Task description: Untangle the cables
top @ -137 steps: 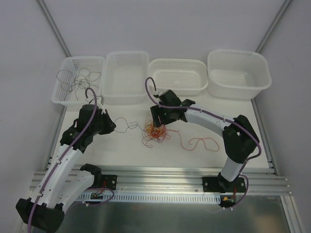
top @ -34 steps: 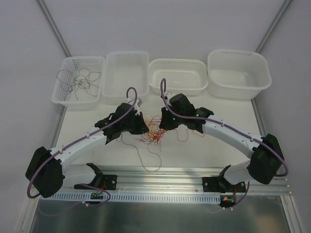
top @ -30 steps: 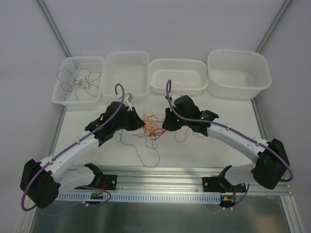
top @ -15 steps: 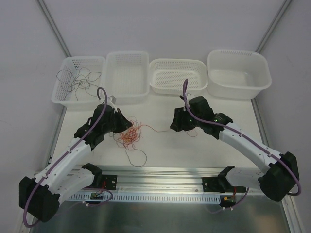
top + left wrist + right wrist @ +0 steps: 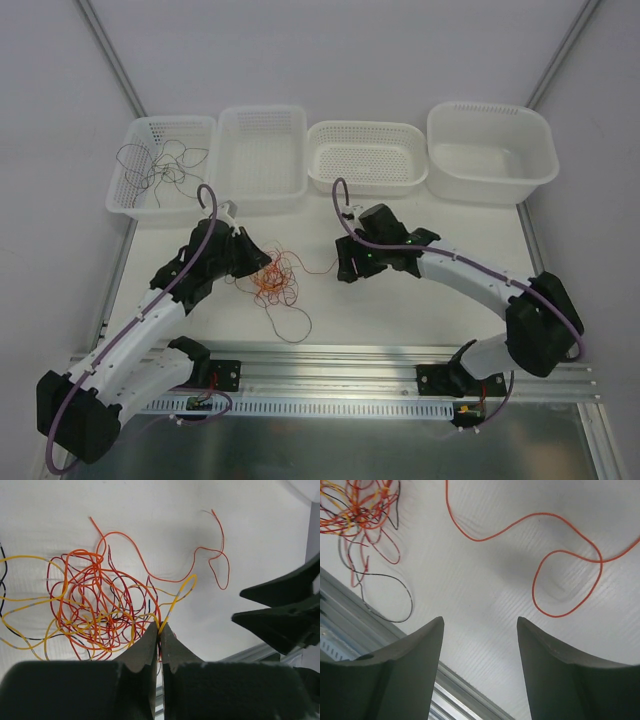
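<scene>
Left gripper [image 5: 160, 628]: we find it clamped on the cables' [image 5: 95, 605] yellow strand;
Right gripper [image 5: 480, 622]: parted, holding nothing, above bench [image 5: 495, 572]

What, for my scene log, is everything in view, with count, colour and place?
table: one, white, under everything
baskets: four, white, row along the far edge
grey wire: one bunch, dark grey, in the leftmost basket
cable tangle: one, red, orange, yellow and dark strands, mid-table, left of centre
left gripper: one, black, shut on a yellow strand of the cable tangle
right gripper: one, black, open, above the table right of the tangle
</scene>
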Available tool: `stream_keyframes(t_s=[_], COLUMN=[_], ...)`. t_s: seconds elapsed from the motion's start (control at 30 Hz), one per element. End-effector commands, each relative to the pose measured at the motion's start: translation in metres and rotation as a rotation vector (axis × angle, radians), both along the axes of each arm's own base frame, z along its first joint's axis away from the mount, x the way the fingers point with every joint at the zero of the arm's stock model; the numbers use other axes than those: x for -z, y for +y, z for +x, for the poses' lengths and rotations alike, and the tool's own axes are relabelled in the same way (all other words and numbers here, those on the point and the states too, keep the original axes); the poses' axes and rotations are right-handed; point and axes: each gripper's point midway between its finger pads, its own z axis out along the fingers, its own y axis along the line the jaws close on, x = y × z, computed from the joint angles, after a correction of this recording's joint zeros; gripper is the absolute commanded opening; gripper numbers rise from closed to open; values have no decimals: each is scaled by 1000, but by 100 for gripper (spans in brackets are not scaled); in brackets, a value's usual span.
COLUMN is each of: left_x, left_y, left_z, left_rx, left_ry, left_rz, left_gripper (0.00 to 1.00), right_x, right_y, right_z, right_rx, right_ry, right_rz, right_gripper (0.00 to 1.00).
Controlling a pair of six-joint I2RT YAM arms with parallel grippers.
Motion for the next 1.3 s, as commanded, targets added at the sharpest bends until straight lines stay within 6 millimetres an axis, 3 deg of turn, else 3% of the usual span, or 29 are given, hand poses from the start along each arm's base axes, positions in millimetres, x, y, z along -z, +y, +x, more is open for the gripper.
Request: stream_keyframes(t_s=[0.0, 0.07, 0.1, 0.23, 0.3, 0.33, 0.37, 0.53, 0.77, 0.97, 1.27], left_x=[-8, -5, -6, -1, 0, 0, 0, -4, -3, -6, 1], left_y=[-5, -5, -5, -2, -1, -1, -1, -1, -2, -2, 0], left_z=[-5, -8, -9, -12, -13, -13, -13, -13, -14, -15, -18], left_rx=[21, 21, 16, 4, 1, 1, 3, 6, 10, 11, 8], left_ry=[-26, -21, -22, -18, -20, -19, -18, -29, -25, -34, -16], left_rz=[-42, -47, -54, -56, -56, -58, -59, -63, -65, -68, -60], left_gripper=[0, 0, 0, 0, 0, 0, 0, 0, 0, 0, 0], right_x=[-11, 0, -8, 8, 25, 24, 33, 60, 82, 82, 41], right_y=[23, 30, 34, 38, 41, 48, 41, 43, 39, 44, 43], right_z=[25, 28, 38, 50, 47, 47, 43, 32, 29, 29, 36], right_rx=[-15, -9, 67, 253, 307, 353, 380, 441, 487, 509, 551], right_ry=[-90, -78, -87, -52, -9, 13, 33, 97, 133, 139, 73], right_rz=[-25, -66, -64, -118, -157, -148, -201, -271, -320, -281, -169], right_gripper=[64, 66, 66, 66, 66, 65, 65, 64, 61, 59, 59])
